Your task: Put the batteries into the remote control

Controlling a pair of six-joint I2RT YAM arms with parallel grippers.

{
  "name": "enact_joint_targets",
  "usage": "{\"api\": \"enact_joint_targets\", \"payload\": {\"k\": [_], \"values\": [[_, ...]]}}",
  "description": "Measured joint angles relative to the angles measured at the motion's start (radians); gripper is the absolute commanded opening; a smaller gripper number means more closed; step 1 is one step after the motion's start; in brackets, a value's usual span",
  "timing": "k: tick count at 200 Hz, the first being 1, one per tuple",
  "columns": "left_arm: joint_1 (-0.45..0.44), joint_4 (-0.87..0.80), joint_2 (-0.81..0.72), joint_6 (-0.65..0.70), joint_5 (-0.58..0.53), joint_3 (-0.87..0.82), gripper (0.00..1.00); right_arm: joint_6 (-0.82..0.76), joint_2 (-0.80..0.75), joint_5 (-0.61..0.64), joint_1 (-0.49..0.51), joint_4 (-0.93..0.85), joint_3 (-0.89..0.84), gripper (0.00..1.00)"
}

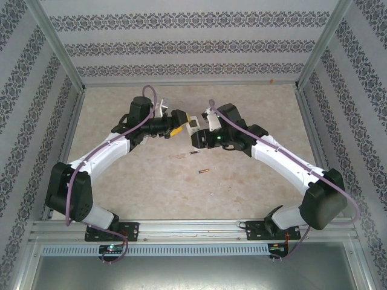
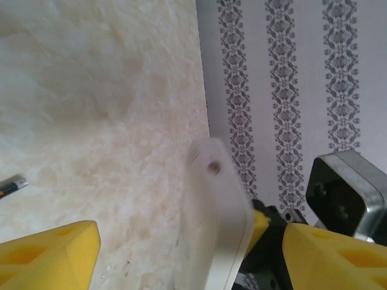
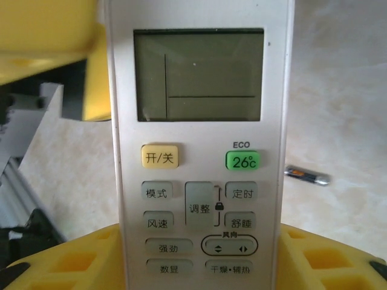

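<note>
**R claw grips remote, L claw open at its far end**

The right claw is clenched on the remote. Its yellow fingers press both long edges at the button end, w/ the face turned to the wrist cam.

Readable on the face, going out from the claw:
- Bottom row 数显 and 干燥·辅热.
- Then 强劲 and an arrow pad marked 风向.
- Then 风速, 舒睡, and 调整 w/ a lock icon.
- Then 模式 and 定时.
- A yellow 开/关 button, and a green one reading 26°C w/ ECO printed above it.
- The LCD beyond is blank except for two thin lines.
- No brand name is legible.

The left claw is released, fingers wide apart. The remote's far end sits between them, hard by one finger. It's blurred white there, so contact can't be told. A small round hole and faint ribbing show near its tip.

From the top cam the left claw and right claw meet mid-air, w/ the remote bridging them.

Batteries:
- One battery lies on the surface just below the claws, nearer the arm bases.
- Another battery lies a bit further that way, apart from the first.
- The right wrist cam catches a battery beside the remote's edge, w/ an orange print too small to read.
- The left wrist cam shows a battery cut off at the frame edge.

A dark metal-rimmed box beyond the left claw is hard to identify. Patterned wall behind.
</note>
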Motion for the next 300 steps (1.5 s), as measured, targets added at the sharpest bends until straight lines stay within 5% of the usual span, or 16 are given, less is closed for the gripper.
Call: {"api": "enact_joint_targets", "payload": {"k": [41,64,94,122,172,229,246,262,276,300], "values": [[-0.026,-0.025,0.018,-0.032,-0.032,0.014,0.19,-0.024,0.0,-0.014,0.047,0.003,0.0,0.59],[-0.027,-0.071,0.019,-0.062,-0.084,0.014,0.13,-0.052,-0.003,0.013,0.054,-0.002,0.0,0.78],[-0.026,-0.171,0.011,-0.143,-0.205,0.014,0.12,-0.184,-0.127,0.169,0.128,0.075,-0.089,0.85],[-0.026,-0.29,-0.011,-0.233,-0.32,0.016,0.12,-0.494,-0.323,0.383,0.312,0.288,-0.301,0.86],[-0.026,-0.355,-0.026,-0.323,-0.379,0.018,0.12,-0.92,-0.183,0.665,0.425,0.608,-0.433,0.63],[-0.026,-0.377,-0.06,-0.34,-0.403,0.018,0.12,-1.032,-0.034,0.744,0.41,0.752,-0.413,0.19],[-0.021,-0.376,-0.066,-0.352,-0.42,0.018,0.22,-1.032,-0.023,0.749,0.41,0.756,-0.398,0.12],[-0.02,-0.378,-0.074,-0.346,-0.425,0.018,0.58,-1.011,-0.022,0.737,0.409,0.739,-0.382,0.11],[-0.02,-0.377,-0.089,-0.326,-0.432,0.018,0.78,-0.957,-0.027,0.703,0.396,0.694,-0.36,0.14],[-0.015,-0.352,-0.174,-0.243,-0.477,0.008,0.92,-0.727,-0.069,0.459,0.276,0.544,-0.291,0.14]]}}
